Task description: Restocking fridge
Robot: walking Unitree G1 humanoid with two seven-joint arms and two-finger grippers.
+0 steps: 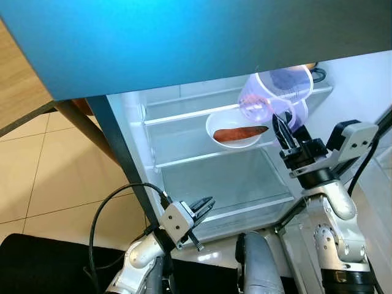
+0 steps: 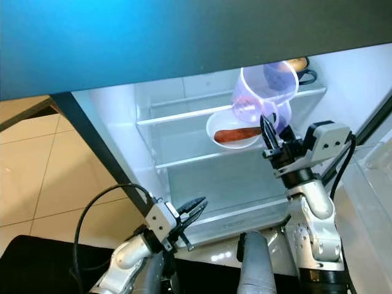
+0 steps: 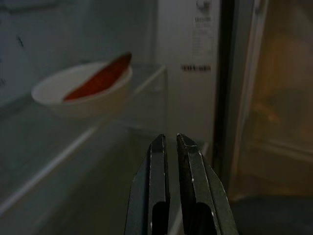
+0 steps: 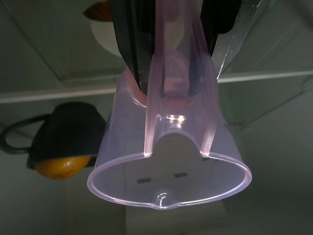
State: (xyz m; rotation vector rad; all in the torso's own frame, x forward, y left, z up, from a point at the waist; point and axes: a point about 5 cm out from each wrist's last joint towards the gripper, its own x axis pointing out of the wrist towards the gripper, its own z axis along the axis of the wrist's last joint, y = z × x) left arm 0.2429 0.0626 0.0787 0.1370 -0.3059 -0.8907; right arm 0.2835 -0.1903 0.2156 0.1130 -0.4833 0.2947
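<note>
**Left eye view: jug held up at the open fridge**

Left eye view: the right gripper (image 1: 282,127) grips the handle of a clear purple measuring jug (image 1: 275,92), roughly upright before the upper fridge shelf (image 1: 184,113). Below it and to its left, a white bowl (image 1: 236,131) with a reddish piece of food sits on the middle shelf. The left gripper (image 1: 205,205) hangs low, fingers slightly apart.

Left wrist view: dim; the fingers (image 3: 159,171) stand almost together.

Right wrist view: fingers clamp the jug's handle; beyond, a dark cup (image 4: 68,139) holds what may be an orange.
</note>
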